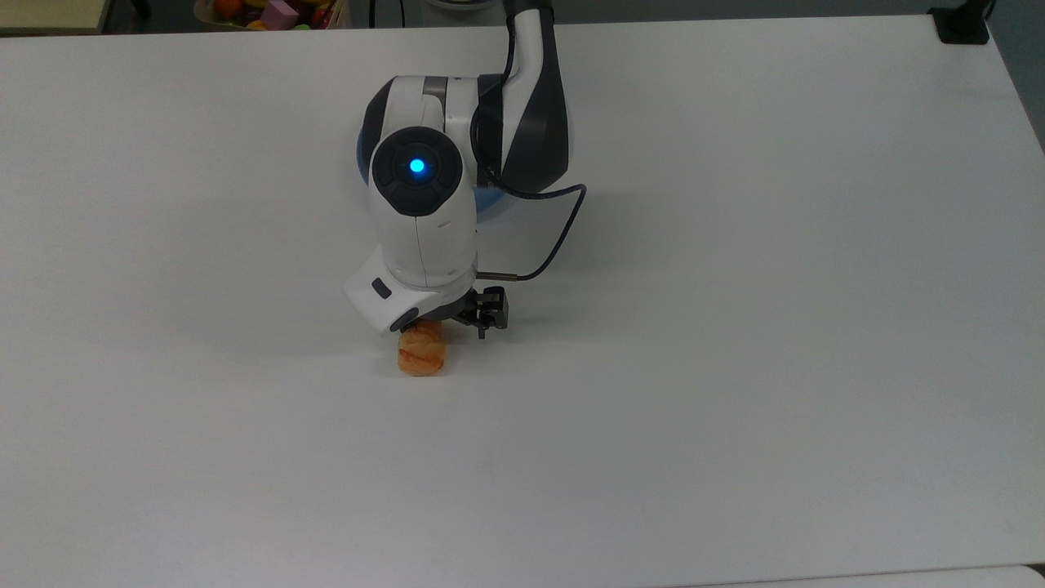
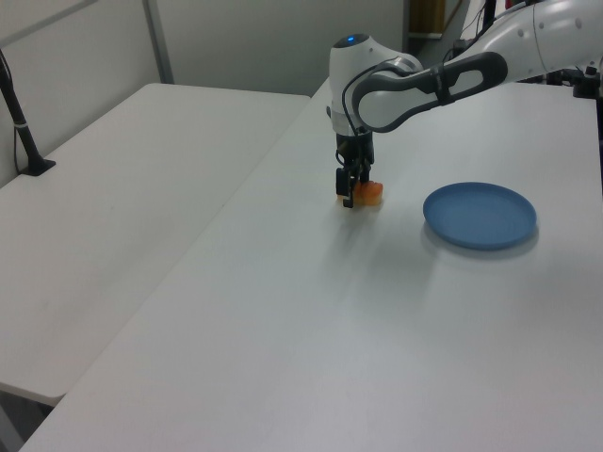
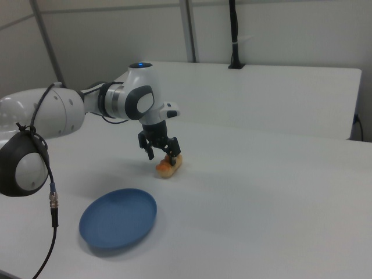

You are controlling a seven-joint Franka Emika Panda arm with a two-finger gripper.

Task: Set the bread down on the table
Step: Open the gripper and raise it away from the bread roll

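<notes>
The bread (image 1: 420, 357), a small orange-brown loaf, lies on the white table (image 1: 735, 327) just below the arm's hand in the top view. My gripper (image 1: 449, 318) hangs right over its upper end, open, with one dark finger (image 1: 483, 314) standing clear to the top view's right. In the left view the bread (image 2: 371, 193) rests beside the gripper (image 2: 353, 191) on the table (image 2: 330, 330). In the right view the gripper (image 3: 163, 153) stands spread just above the bread (image 3: 169, 166), which sits on the table (image 3: 261, 203).
A round blue plate (image 2: 480, 215) (image 3: 118, 217) lies near the bread, mostly hidden under the arm in the top view (image 1: 490, 204). A second white table (image 2: 122, 188) adjoins, carrying a black pole (image 2: 19, 122). A bin of colourful items (image 1: 277, 12) sits beyond the far edge.
</notes>
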